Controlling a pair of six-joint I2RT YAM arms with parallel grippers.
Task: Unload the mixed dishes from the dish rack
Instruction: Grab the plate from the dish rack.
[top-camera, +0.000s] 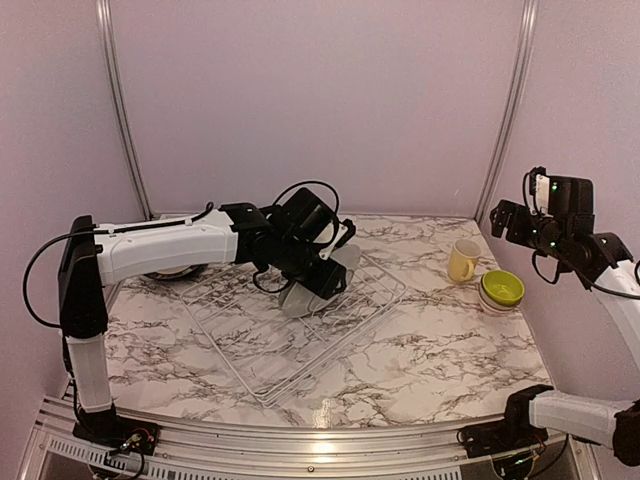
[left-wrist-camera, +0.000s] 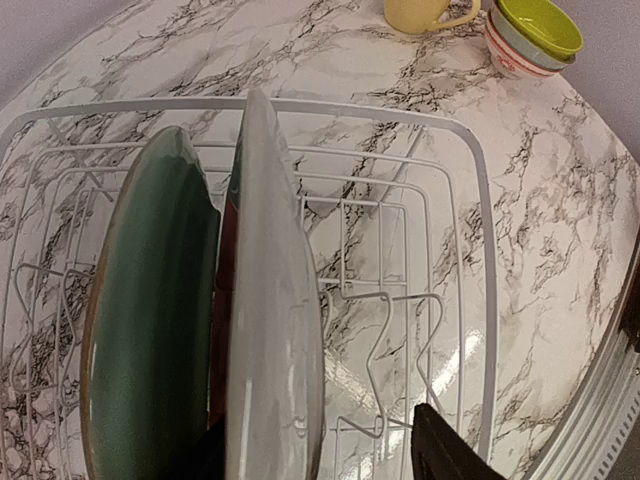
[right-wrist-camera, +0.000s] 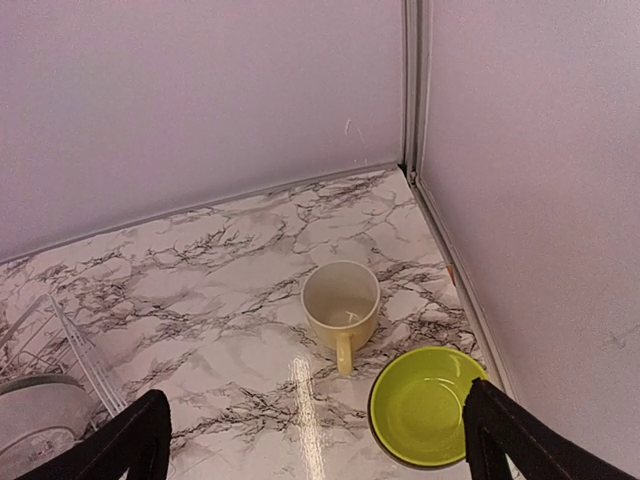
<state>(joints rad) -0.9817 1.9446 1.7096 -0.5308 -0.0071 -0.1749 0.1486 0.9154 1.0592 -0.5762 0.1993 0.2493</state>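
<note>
The white wire dish rack (top-camera: 300, 335) lies mid-table and also shows in the left wrist view (left-wrist-camera: 470, 260). Two plates stand on edge in it: a dark greenish-black plate (left-wrist-camera: 150, 330) and a whitish plate (left-wrist-camera: 270, 320), which the top view shows as well (top-camera: 298, 298). My left gripper (top-camera: 325, 272) (left-wrist-camera: 320, 455) is open, its fingers on either side of the whitish plate's near rim, not closed on it. A pale yellow mug (top-camera: 463, 260) (right-wrist-camera: 340, 300) and a lime-green bowl (top-camera: 502, 288) (right-wrist-camera: 425, 405) stacked on other bowls stand at the right. My right gripper (top-camera: 507, 218) (right-wrist-camera: 315, 450) is open and empty, high above them.
A dark round dish (top-camera: 172, 271) lies on the table behind the left arm, mostly hidden. Pale walls close the back and right sides; a metal post (right-wrist-camera: 412, 90) stands in the corner near the mug. A metal rail (top-camera: 300, 440) runs along the near edge.
</note>
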